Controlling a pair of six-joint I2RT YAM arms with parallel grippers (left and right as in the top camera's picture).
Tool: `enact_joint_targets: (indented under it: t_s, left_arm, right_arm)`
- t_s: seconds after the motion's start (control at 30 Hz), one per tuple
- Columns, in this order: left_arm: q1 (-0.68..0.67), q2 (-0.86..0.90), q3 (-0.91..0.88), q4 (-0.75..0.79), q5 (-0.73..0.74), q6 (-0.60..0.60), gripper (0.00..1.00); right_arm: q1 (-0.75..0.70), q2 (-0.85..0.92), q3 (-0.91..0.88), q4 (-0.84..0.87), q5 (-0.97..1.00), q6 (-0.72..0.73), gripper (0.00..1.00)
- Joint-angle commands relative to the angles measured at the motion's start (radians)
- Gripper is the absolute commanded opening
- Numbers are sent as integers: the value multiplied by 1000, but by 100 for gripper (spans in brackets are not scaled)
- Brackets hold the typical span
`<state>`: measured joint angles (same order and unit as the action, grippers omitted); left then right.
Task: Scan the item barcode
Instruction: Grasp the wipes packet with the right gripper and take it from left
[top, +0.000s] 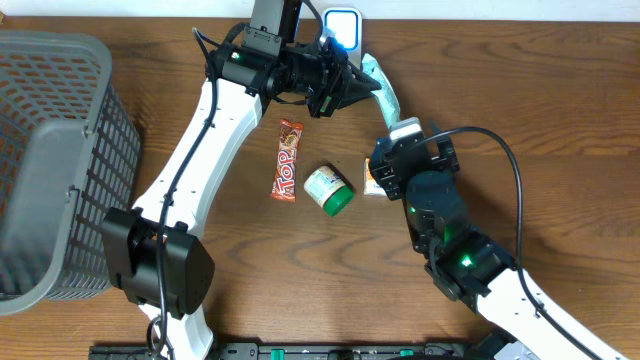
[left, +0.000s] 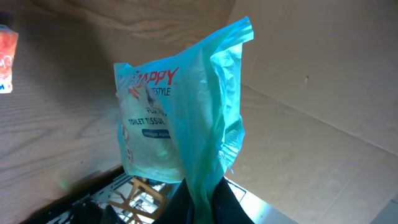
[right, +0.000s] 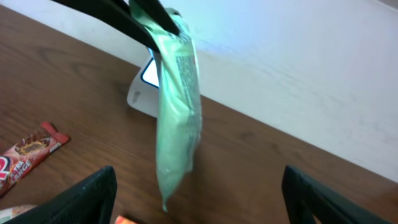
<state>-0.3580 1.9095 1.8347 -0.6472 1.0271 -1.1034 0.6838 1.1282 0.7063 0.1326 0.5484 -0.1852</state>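
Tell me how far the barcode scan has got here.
Done: the tissue pack is lifted, pinched by the left fingers. In hand: it hangs beside the lit scanner. Left: whether it has scanned is unclear; the chocolate bar and jar lie on the table.

The tabletop (top: 560, 100) has one green tissue pack (top: 381, 88), one candy bar (top: 288, 160), one tub (top: 328, 190) with a green lid and one small orange box (top: 372, 184). One white scanner (top: 342, 22) sits at twelve o'clock. One grey basket (top: 110, 130) sits at nine o'clock.
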Motion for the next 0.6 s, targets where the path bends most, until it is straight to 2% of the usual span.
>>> enact_joint_targets:
  t_s: [0.0, 0.13, 0.2, 0.27, 0.3, 0.37, 0.4, 0.57]
  left_arm:
    - [0, -2, 11, 4, 40, -10, 7]
    - [0, -2, 11, 4, 49, -10, 7]
    - [0, -2, 11, 4, 63, -14, 7]
    - [0, -2, 11, 4, 65, -13, 7]
    - [0, -2, 11, 4, 65, -14, 7]
    - [0, -2, 11, 4, 65, -13, 7]
    - [0, -2, 11, 4, 65, -13, 7]
    - [1, -2, 11, 4, 65, -13, 7]
  right_arm:
    - [-7, 45, 19, 43, -38, -50, 77]
    - [-35, 77, 19, 91, -38, -63, 66]
    - [-52, 85, 19, 106, -38, -64, 54]
    - [-76, 90, 19, 128, -38, -63, 34]
    - [-85, 90, 19, 137, -38, -63, 22]
    - [-101, 89, 19, 159, -37, -62, 5]
    - [-103, 87, 19, 168, -37, -62, 1]
    - [-102, 66, 19, 178, -38, -47, 1]
